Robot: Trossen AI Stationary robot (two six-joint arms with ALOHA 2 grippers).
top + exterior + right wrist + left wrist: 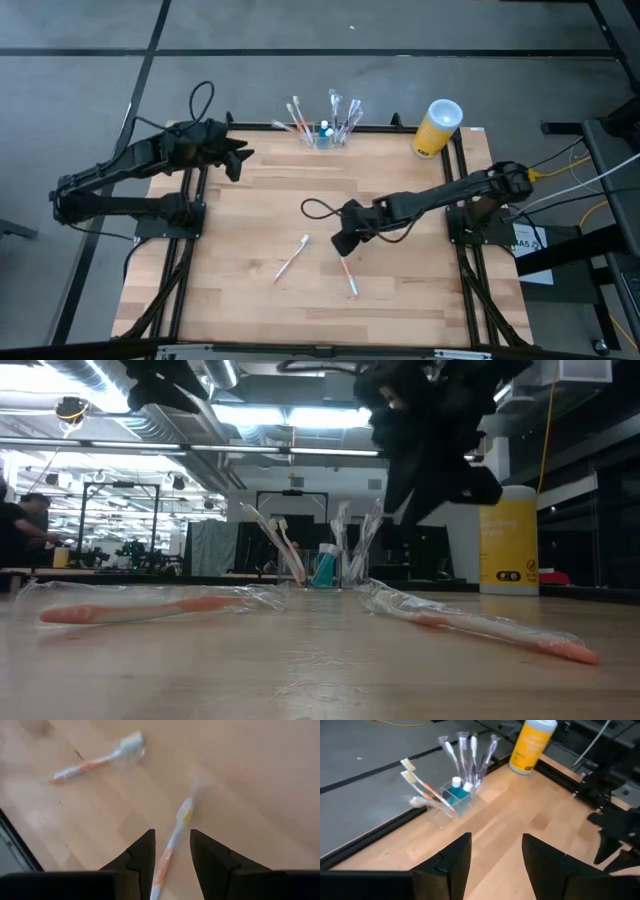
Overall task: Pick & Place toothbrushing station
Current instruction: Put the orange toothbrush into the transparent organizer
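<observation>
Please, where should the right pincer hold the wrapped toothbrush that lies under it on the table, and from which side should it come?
Best from straight above, at the middle of the handle. The wrapped toothbrush lies flat on the table, and the open right pincer already has a finger on either side of the thin handle, so probably only a descent is needed.

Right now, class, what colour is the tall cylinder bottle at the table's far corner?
Yellow with a white top: the bottle, clearest in the left wrist view.
</observation>
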